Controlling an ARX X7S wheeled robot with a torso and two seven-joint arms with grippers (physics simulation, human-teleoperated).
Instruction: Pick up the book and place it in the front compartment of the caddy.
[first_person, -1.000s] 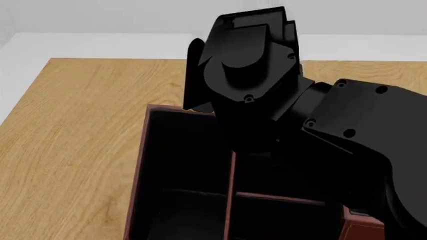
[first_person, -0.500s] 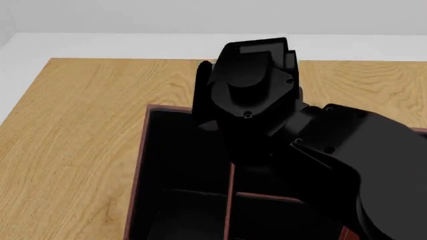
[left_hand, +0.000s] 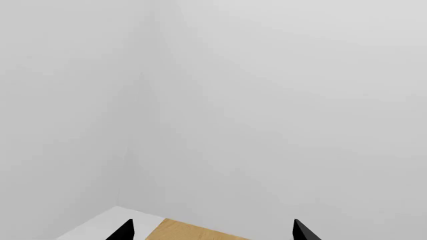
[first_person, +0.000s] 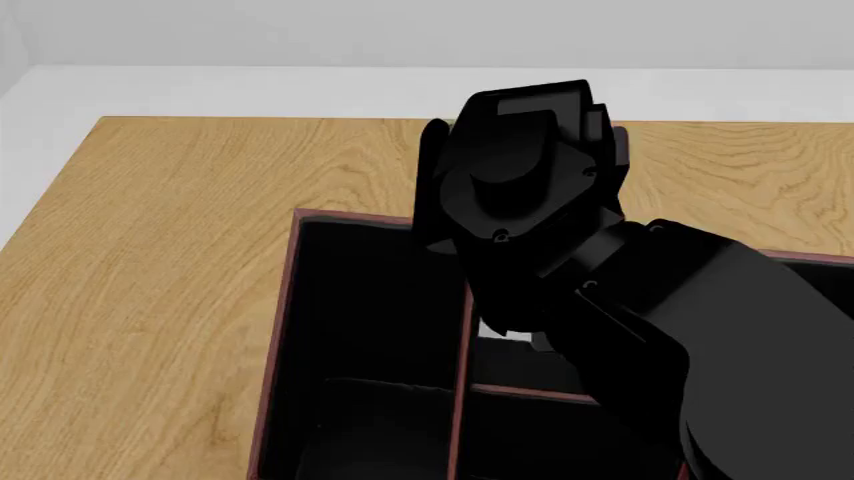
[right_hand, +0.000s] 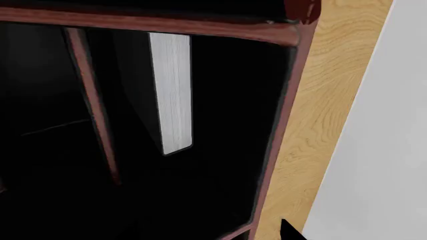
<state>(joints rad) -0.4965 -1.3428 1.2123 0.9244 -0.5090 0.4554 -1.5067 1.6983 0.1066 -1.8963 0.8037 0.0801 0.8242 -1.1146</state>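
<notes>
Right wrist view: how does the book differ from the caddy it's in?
Colour: the book shows a white page edge on a black cover; the caddy has red-brown walls and dividers.
Shape: the book is a thin slab; the caddy is a wide open box split into cells.
Pose: the book stands on end inside one cell; the caddy sits flat on the wooden table.
Shared: the book's cover and the caddy's lining are both black, so they blend.

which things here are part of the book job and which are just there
Part of the job:
- book, standing inside a caddy cell
- caddy
- right gripper, over the caddy

Just there:
- wooden table
- left gripper, raised towards the wall, empty
</notes>
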